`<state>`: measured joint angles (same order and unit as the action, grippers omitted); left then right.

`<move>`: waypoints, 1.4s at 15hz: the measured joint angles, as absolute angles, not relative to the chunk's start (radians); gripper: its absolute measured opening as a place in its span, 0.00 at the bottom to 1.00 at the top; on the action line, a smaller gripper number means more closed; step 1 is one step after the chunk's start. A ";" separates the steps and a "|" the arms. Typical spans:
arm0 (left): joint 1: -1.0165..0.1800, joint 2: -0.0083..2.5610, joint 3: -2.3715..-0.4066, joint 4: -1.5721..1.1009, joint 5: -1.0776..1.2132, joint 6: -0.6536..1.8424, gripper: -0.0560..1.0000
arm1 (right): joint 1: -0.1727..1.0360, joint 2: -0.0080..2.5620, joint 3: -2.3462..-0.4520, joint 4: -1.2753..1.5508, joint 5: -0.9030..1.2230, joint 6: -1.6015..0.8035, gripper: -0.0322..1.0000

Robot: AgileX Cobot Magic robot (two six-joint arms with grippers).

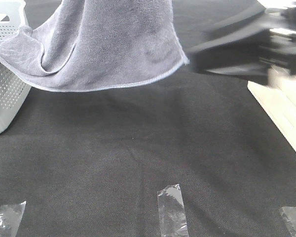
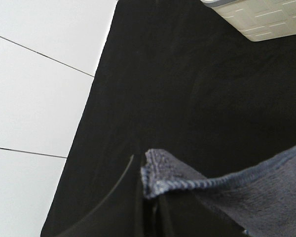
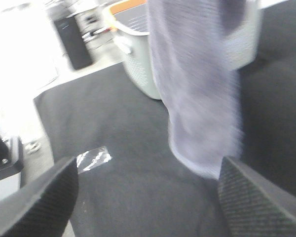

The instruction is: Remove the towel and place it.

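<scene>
Now | left tool (image 2: pixel 149 202) pinching towel (image 1: pixel 113 44) hem | right tool (image 3: pixel 148 197) gaping, empty

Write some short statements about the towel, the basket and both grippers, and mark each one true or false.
1. The left gripper is shut on a corner of the towel. True.
2. The towel lies flat on the black cloth. False: it hangs in the air above the cloth.
3. The right gripper is open and holds nothing. True.
4. The basket is black and solid. False: it is white, with small holes in its wall.
5. Three strips of clear tape lie on the black cloth. True.
</scene>
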<state>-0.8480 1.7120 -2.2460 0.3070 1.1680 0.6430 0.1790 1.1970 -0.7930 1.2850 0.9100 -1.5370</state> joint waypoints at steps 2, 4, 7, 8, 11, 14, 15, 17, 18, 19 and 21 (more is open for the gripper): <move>-0.848 1.714 -2.246 0.307 1.169 0.643 0.06 | 0.284 1.350 -0.907 1.285 0.865 -1.553 0.77; -0.848 1.714 -2.246 0.307 1.178 0.643 0.06 | 0.328 1.472 -1.014 1.290 0.842 -1.549 0.77; -0.849 1.714 -2.246 0.306 1.205 0.643 0.06 | 0.331 1.562 -1.077 1.294 0.831 -1.528 0.77; -0.849 1.714 -2.246 0.314 1.214 0.643 0.06 | 0.331 1.567 -1.080 1.282 0.844 -1.528 0.77; -0.849 1.714 -2.246 0.329 1.227 0.643 0.06 | 0.331 1.529 -1.080 1.205 0.854 -1.518 0.77; -0.849 1.714 -2.246 0.329 1.227 0.643 0.06 | 0.331 1.473 -1.081 1.130 0.776 -1.462 0.77; -0.849 1.714 -2.246 0.329 1.227 0.643 0.06 | 0.331 1.470 -1.081 1.117 0.759 -1.453 0.77; -0.849 1.714 -2.246 0.323 1.227 0.643 0.06 | 0.331 1.490 -1.085 1.130 0.751 -1.471 0.77; -0.849 1.714 -2.246 0.320 1.227 0.643 0.06 | 0.331 1.515 -1.097 1.150 0.781 -1.483 0.77; -0.849 1.714 -2.246 0.318 1.227 0.642 0.06 | 0.331 1.544 -1.110 1.164 0.818 -1.494 0.77; -0.849 1.714 -2.246 0.318 1.227 0.640 0.06 | 0.331 1.579 -1.114 1.175 0.903 -1.508 0.77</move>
<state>-0.8490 1.7140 -2.2460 0.3180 1.2270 0.6400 0.3310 1.5790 -1.1140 1.1750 0.9030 -1.5080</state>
